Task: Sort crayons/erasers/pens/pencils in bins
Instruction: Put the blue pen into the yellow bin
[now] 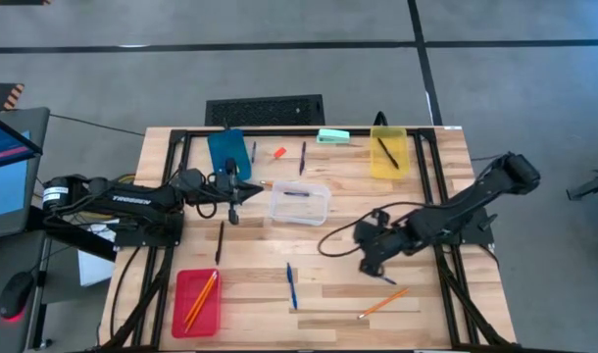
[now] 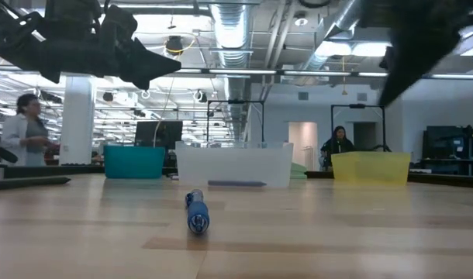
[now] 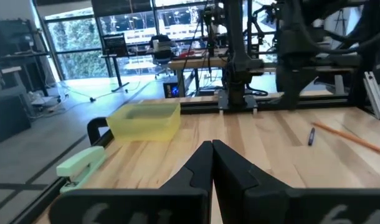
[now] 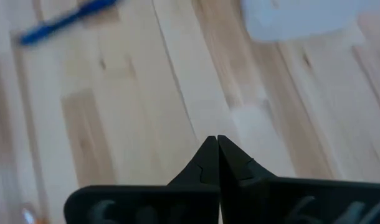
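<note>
Where pens [image 1: 291,286] lie, mint stapler [image 1: 332,136] beyond

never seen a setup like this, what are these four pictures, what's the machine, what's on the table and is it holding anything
These are four views of one moment. The machine is two dark robot arms at a pale wooden table. One camera looks straight down, one sits at table height, and one rides on each wrist.

On the table lie four small plastic tubs: a red bin with orange pencils in it, a blue bin, a clear bin and a translucent yellow bin. Loose around them lie thin blue pens such as the blue pen nearer the front, an orange pencil and a flat mint-green object.

The left gripper and the right gripper are both shut and hold nothing.
</note>
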Available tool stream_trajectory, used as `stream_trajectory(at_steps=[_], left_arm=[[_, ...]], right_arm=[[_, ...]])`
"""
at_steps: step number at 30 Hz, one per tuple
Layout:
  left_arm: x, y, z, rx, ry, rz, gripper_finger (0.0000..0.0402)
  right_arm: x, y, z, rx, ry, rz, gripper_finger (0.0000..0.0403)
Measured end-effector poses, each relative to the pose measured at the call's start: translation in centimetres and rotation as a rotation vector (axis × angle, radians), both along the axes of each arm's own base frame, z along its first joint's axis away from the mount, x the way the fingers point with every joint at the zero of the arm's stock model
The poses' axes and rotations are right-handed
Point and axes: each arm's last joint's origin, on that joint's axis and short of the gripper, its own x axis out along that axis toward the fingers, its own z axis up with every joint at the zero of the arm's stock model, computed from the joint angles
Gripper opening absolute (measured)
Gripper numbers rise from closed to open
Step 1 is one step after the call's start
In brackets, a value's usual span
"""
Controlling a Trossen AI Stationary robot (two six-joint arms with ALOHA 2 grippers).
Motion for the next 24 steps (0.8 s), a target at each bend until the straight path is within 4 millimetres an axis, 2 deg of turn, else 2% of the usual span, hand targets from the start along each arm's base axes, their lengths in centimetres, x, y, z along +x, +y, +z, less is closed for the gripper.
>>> stream_trajectory(at_steps=[8,13,17,24], left_arm=[[0.0,0.0,0.1,0.017,-0.011,0.009,0.0],[0.0,0.3,0.1,0.05,-0.005,0.09,0.0],[-0.1,0.2,0.2,0.083,0.003,0.074,0.0],[-0.1,0.2,0.2,0.103,0.008,0.086,0.0]], right_arm=[[7.2,1.9,0.8,0.137,-0.012,-0.123,0.0005],[11.4,3.6,0.8,0.176,-0.035,-0.137,0.0005],[13.8,4.6,0.5,0.203,-0.034,-0.136,0.0005],[16.1,4.9,0.3,0.296,-0.027,-0.272,0.0005]])
